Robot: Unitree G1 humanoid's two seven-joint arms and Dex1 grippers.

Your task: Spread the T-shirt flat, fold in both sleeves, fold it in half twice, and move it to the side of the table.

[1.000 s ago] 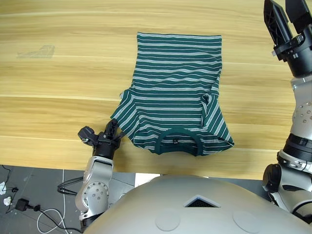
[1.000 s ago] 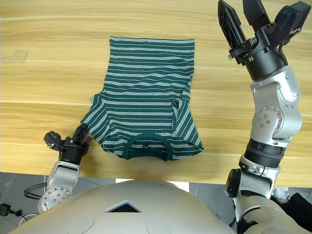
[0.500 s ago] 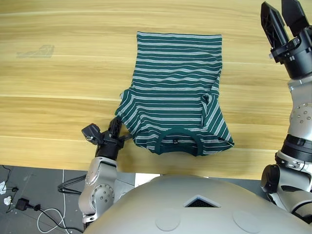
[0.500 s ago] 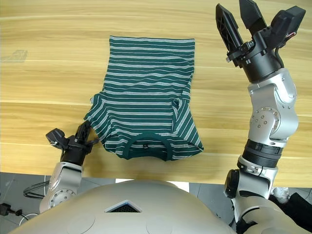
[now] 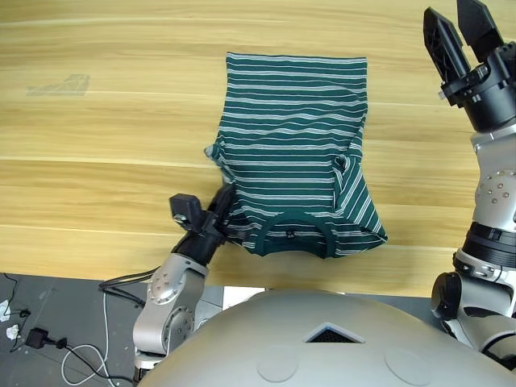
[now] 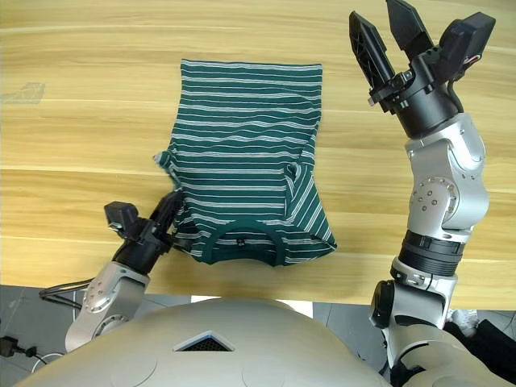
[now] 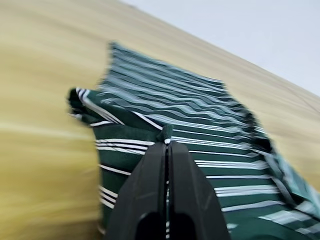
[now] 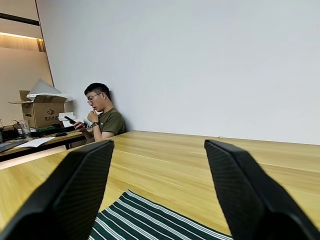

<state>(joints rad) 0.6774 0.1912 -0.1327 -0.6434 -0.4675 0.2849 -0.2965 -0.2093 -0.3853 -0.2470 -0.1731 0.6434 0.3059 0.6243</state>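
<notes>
- No readable text, numbers or signs.
- Brown cardboard box (image 8: 42, 114) in the background: small green mark, illegible.
- Dark green white-striped T-shirt (image 5: 294, 145): tiny neck tag (image 5: 289, 235), too small to read.

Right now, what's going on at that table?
The robot is partway through folding a striped T-shirt that lies on the wooden table with its collar toward the robot. The left gripper is shut on the left sleeve, which is lifted off the table and being folded inward over the shirt's body. The right gripper is open, raised above the table to the right of the shirt, touching nothing.
</notes>
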